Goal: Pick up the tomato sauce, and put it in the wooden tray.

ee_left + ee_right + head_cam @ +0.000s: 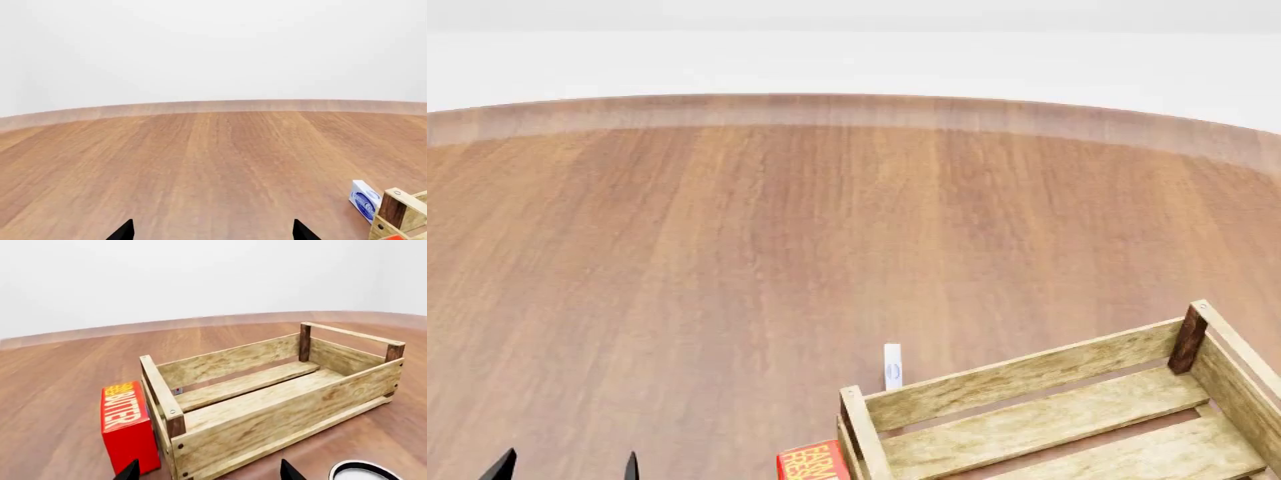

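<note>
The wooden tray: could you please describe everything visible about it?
The wooden tray is an open rectangular crate of pale, rough slats with darker brown corner posts, upright on the wooden floor. As far as the right wrist view shows, it holds nothing. A red butter box stands by one short end; contact is unclear. Neither gripper touches it.
</note>
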Robot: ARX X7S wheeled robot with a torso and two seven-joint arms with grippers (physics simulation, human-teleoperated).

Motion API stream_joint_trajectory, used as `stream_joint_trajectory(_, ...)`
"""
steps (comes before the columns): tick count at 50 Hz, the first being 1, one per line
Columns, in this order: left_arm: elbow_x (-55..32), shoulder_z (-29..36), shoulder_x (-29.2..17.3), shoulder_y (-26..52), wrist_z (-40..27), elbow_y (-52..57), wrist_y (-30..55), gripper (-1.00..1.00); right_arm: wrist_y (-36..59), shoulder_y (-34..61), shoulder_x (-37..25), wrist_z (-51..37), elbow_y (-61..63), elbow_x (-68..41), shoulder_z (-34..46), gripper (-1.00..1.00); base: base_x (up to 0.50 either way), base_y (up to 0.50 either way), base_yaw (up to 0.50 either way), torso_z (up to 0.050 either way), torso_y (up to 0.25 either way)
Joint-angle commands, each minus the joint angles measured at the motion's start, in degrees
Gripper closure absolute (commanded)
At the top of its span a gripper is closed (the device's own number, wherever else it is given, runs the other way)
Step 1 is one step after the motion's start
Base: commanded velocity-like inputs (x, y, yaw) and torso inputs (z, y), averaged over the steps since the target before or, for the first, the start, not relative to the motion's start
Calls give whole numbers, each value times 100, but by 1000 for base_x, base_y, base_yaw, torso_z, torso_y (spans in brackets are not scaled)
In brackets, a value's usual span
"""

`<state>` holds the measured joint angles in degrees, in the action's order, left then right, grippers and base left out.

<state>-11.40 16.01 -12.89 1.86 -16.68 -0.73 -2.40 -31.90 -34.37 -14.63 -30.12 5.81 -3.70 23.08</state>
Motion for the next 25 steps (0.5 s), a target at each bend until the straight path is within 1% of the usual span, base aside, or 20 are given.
stream_joint_trajectory(1,-16,25,-20,5,-23,-7,-15,-100,12,96,13,-7,-197,-48,63,-100,0,0,0,0,0)
stream_joint_trajectory(25,-59,76,-66,11,-73,1,-26,-100,57,205,-3,-55,-373,-99,161,-100,0,0,0,0,0)
